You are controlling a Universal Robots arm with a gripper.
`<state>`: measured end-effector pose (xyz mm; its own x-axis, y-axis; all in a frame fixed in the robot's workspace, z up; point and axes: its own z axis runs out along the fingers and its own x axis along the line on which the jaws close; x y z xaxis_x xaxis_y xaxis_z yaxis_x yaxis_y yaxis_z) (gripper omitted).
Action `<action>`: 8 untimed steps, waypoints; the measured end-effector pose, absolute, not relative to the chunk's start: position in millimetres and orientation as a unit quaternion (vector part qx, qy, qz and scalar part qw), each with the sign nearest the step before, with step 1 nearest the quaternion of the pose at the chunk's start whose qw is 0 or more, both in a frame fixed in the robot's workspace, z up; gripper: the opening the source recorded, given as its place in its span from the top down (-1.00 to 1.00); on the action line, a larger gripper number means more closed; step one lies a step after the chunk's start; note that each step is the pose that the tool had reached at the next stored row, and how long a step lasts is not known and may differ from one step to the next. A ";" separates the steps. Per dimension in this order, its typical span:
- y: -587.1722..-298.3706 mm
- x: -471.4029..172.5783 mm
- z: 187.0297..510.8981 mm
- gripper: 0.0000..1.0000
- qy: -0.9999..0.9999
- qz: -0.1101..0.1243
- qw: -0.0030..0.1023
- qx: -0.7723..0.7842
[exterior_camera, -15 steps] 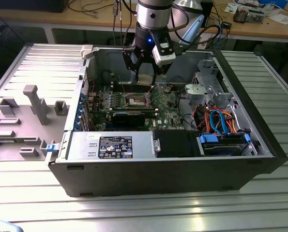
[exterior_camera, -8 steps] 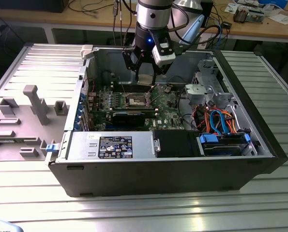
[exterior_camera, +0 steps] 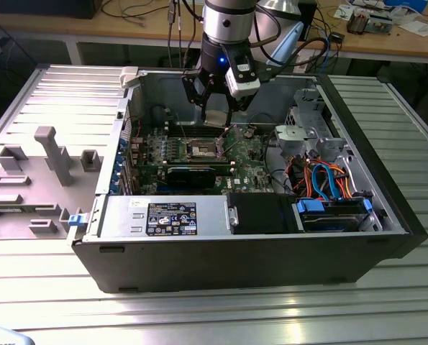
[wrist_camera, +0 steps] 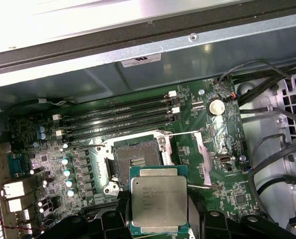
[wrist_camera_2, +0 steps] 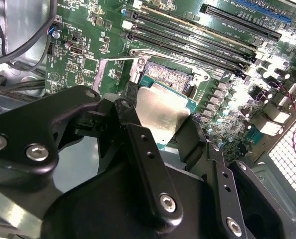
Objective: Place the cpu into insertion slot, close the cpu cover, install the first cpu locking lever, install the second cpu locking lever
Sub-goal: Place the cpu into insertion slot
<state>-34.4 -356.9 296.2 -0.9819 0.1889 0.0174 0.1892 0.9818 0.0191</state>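
Now the claw (exterior_camera: 215,115) is clamped on the cpu (wrist_camera: 158,204), hanging just above the insertion slot (wrist_camera: 137,158), silvery top facing the first wrist view, edges turned slightly from the slot's; its gripped sides are hidden.

My gripper (exterior_camera: 215,123) hangs inside the open computer case (exterior_camera: 199,266), over the green motherboard (exterior_camera: 251,149). Fingers pinch a flat silvery piece, probably the cpu (exterior_camera: 215,115). It's clear of the board, near the insertion slot (exterior_camera: 203,149).
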 end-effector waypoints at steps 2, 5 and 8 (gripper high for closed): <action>-356.9 -34.4 296.2 -0.09 -0.995 -0.010 0.008 -0.096; -356.9 -34.4 296.2 -0.09 -0.995 -0.010 0.008 -0.098; -356.9 -34.4 296.2 -0.09 -0.995 -0.010 0.008 -0.099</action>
